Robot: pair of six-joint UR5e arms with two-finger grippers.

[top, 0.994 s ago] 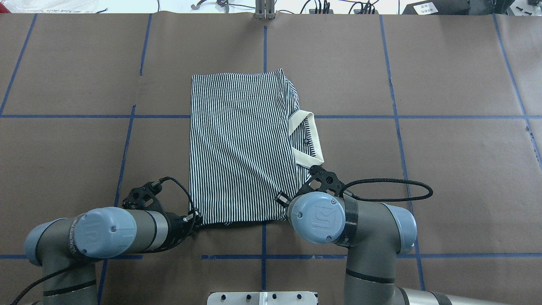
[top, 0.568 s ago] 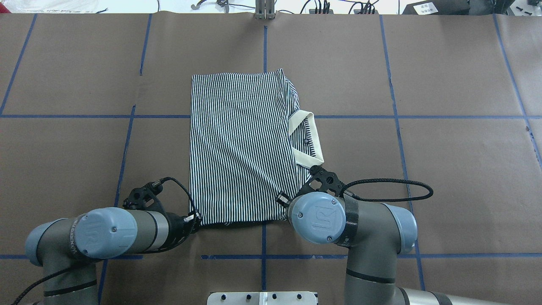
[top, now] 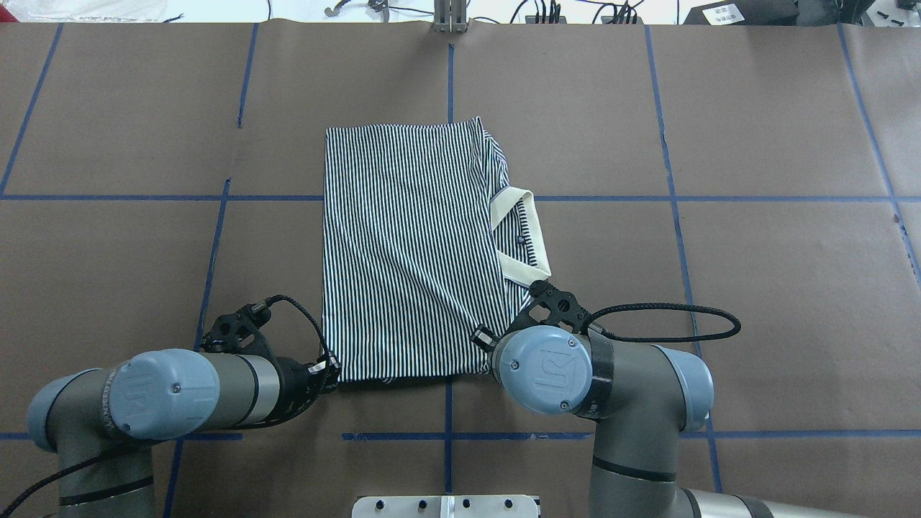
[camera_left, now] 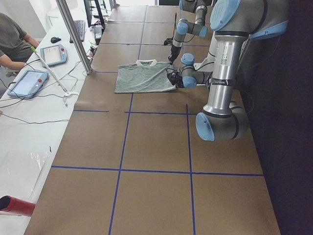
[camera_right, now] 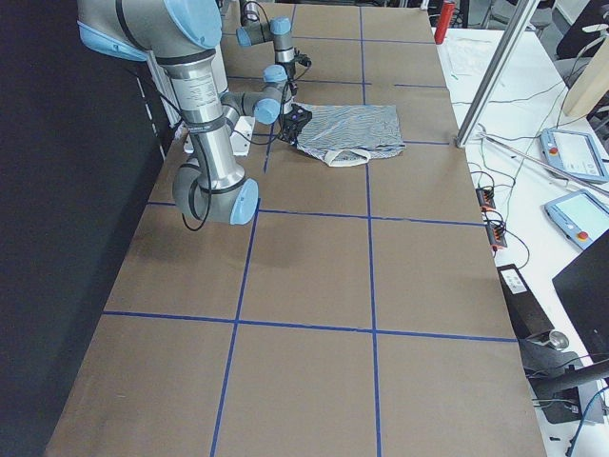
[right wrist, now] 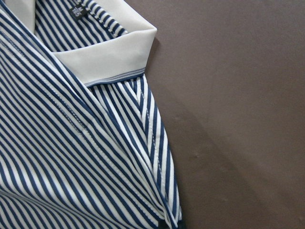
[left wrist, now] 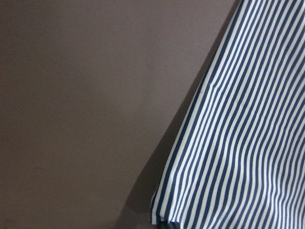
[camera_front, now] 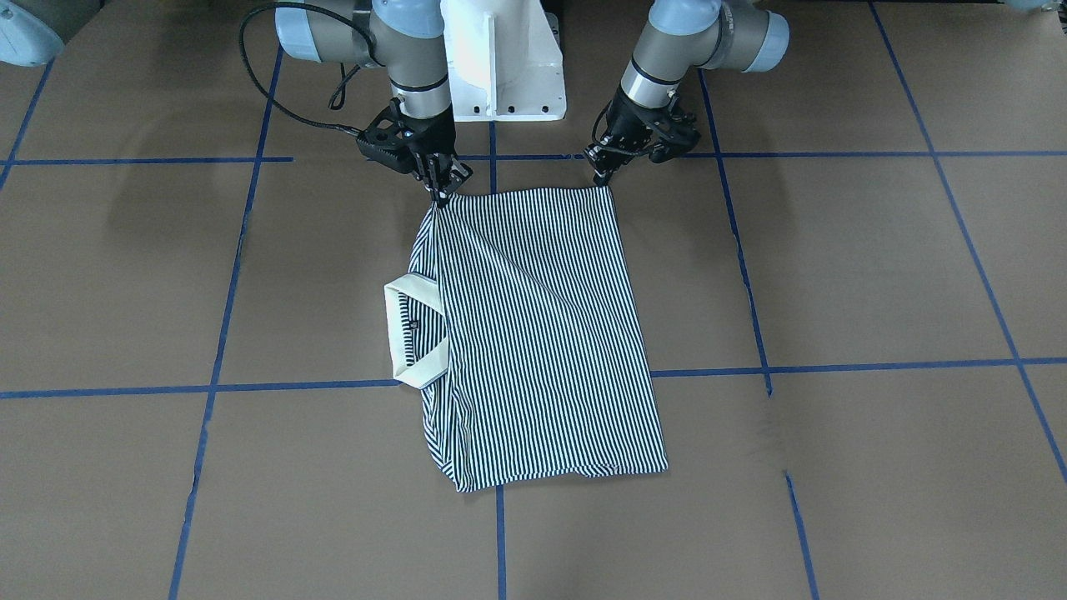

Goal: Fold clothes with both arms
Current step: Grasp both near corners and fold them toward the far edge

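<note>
We log one polo shirt (top: 403,244), thin navy-and-white stripes, folded into a long rectangle mid-desk. Its cream collar (top: 524,270) juts from the right side. At the shirt edge nearest the robot's desk edge, the left hand (camera_front: 602,175) pinches the left corner and the right hand (camera_front: 439,194) pinches the right, where the cloth tents up. The grey left arm (top: 180,392) and right arm (top: 633,388) are bent low.

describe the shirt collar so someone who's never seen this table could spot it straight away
On the brown table marked with a blue tape grid, one folded striped shirt lies near the middle. Along the shirt's edge on the robot's right side, a plain cream collar sticks out onto the table. It is the only unstriped, solid pale patch against the navy-and-white stripes.
</note>
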